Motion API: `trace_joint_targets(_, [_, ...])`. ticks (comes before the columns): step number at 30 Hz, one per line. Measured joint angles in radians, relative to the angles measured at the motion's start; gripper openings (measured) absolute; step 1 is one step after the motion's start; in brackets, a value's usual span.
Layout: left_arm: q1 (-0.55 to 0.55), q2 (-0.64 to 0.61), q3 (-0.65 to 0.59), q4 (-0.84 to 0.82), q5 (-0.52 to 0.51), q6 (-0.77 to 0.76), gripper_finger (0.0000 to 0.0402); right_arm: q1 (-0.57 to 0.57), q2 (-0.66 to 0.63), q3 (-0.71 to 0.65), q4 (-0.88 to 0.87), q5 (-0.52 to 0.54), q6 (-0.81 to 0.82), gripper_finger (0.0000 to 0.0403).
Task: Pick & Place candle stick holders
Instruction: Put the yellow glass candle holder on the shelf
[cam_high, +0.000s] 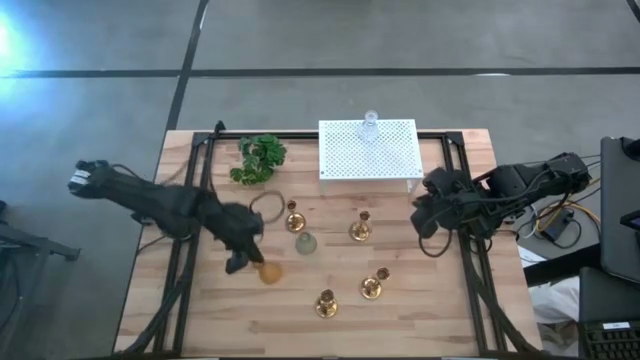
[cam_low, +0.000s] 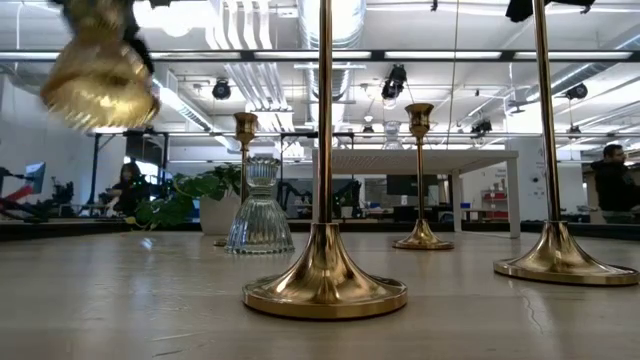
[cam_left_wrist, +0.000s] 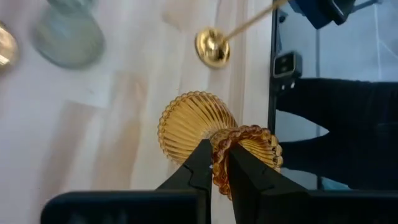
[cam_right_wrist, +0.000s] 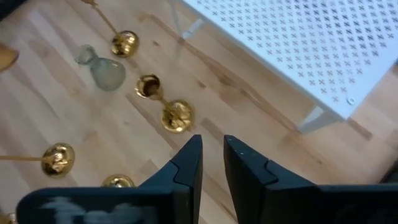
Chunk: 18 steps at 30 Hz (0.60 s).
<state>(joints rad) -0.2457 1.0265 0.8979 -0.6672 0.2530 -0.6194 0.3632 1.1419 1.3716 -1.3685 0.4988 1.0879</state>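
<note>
I had the left gripper (cam_left_wrist: 219, 163) pinching the amber holder (cam_left_wrist: 198, 134) by its rim, lifted clear of the table (cam_high: 420, 310) for carrying. Beyond it, four gold candlesticks (cam_high: 326, 303) and the green holder (cam_high: 305, 242) stood awaiting pickup. Farther back, the clear holder (cam_high: 370, 126) sat on the white stand (cam_high: 350, 160). The right gripper (cam_right_wrist: 212, 163) hovered empty beside the stand, fingers slightly parted.

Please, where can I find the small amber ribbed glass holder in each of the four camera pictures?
High view: the small amber ribbed glass holder is lower left of centre, at the left gripper.
Low view: upper left corner, lifted, blurred.
Left wrist view: centre, its rim pinched between that gripper's fingers.
Right wrist view: only an amber sliver at the left edge, uncertain.
Shared landmark: the pale green glass holder beside it.
</note>
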Motion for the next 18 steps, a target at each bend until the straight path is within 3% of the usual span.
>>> trace_joint_targets(7, [0.187, 0.062, 0.347, -0.26, 0.002, 0.238, 0.003, -0.001, 0.0, 0.0, 0.198, 0.003, -0.202, 0.0054])
trace_joint_targets(14, [0.352, 0.272, 0.694, -0.479, 0.022, 0.497, 0.003, -0.011, 0.009, 0.0, 0.478, 0.053, -0.467, 0.0058])
trace_joint_targets(18, [0.394, 0.397, 0.861, -0.527, 0.024, 0.591, 0.003, -0.032, 0.019, 0.0, 0.571, 0.055, -0.526, 0.007])
